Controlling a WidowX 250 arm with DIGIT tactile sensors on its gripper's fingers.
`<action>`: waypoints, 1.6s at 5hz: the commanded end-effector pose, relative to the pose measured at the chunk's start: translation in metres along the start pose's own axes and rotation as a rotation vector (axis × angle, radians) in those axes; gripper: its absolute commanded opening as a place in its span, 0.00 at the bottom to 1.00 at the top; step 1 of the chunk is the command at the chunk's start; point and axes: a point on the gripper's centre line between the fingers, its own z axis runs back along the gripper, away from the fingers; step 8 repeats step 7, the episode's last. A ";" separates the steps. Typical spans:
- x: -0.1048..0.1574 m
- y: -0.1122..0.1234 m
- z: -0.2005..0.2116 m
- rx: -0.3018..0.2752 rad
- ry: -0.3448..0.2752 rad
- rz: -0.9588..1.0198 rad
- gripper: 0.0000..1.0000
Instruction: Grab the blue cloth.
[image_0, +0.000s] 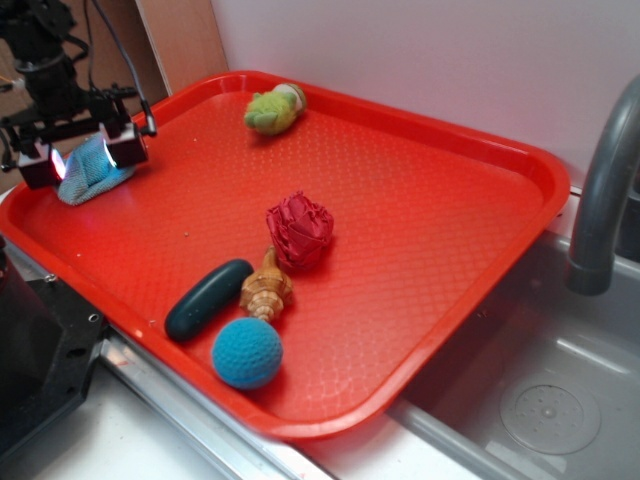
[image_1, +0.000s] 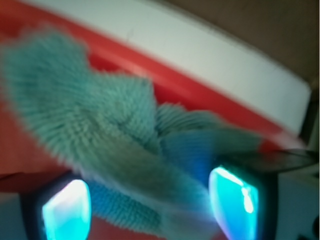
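The blue cloth (image_0: 92, 176), a pale blue-grey terry rag, lies crumpled at the far left of the red tray (image_0: 420, 200). My gripper (image_0: 82, 160) is low over it, jaws wide apart, one glowing finger on each side of the cloth. In the wrist view the cloth (image_1: 100, 120) fills the middle and reaches down between my gripper (image_1: 150, 210) and its two lit pads (image_1: 67, 212). The jaws are not pressed onto it. The tray rim (image_1: 200, 95) runs behind the cloth.
On the tray are a green plush toy (image_0: 274, 108) at the back, a red woven ball (image_0: 299, 230), a shell (image_0: 265, 288), a dark oblong piece (image_0: 207, 298) and a deep-blue crocheted ball (image_0: 247, 352). A sink (image_0: 540, 400) and faucet (image_0: 600, 200) are at right.
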 end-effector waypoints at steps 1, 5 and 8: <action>-0.004 0.011 0.010 0.033 -0.036 -0.031 0.00; -0.082 -0.023 0.193 0.051 -0.135 -0.794 0.00; -0.076 -0.030 0.211 0.016 -0.132 -0.866 0.00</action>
